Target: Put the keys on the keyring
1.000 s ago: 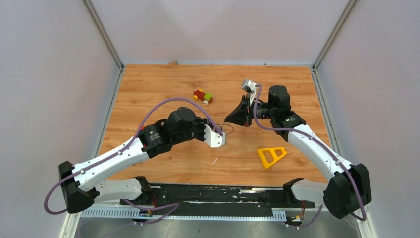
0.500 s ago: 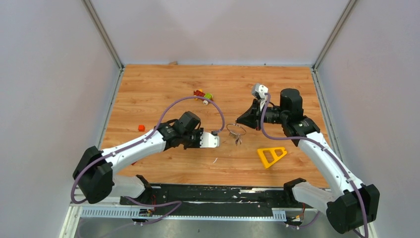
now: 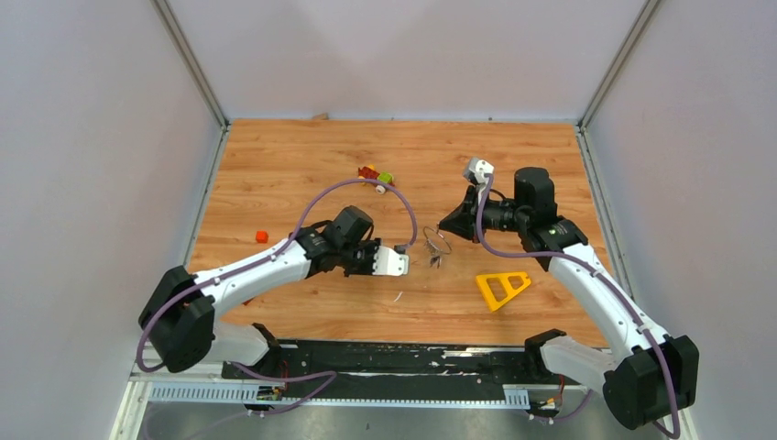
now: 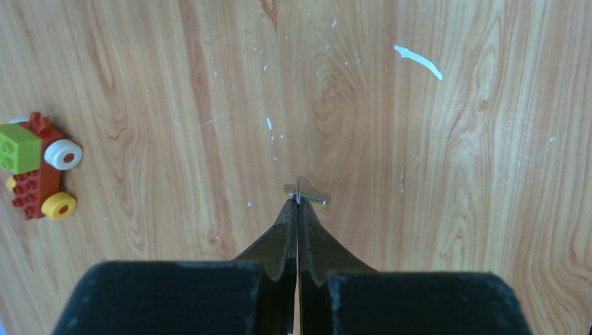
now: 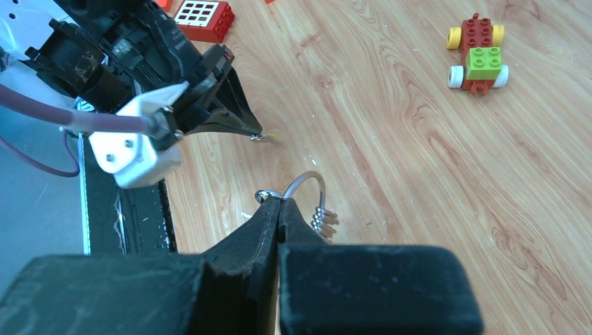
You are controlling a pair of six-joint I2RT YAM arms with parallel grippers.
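- Compared with a second ago, the two arms have pulled apart. Back then both tips met over the middle of the table; now there's a clear gap between them.
- The left arm has swung down and lower, which uncovers a small red block (image 3: 261, 236) near the table's left edge.
- The last half second brought hardly any change, just a tiny nudge on both sides.
- The yellow triangle (image 3: 502, 287) and the toy car (image 3: 376, 176) sit where they were.
- The right gripper (image 5: 280, 202) is clenched on the keyring (image 5: 312, 183). The wire is pinched right at the fingertips, and the loop stands up just past them.
- A bunch of keys (image 5: 325, 220) is threaded on the far side of the loop, hanging low beside the right fingers. I can't tell if they touch the wood.
- The left gripper (image 4: 298, 201) is clamped on a small silver key (image 4: 308, 192) with a bit of pale yellow on it. The key sticks out crosswise at the very tip.
- From above, that key is just left of the keyring, near it but apart. The ring sits between the two grippers, over the middle of the table (image 3: 302, 165).
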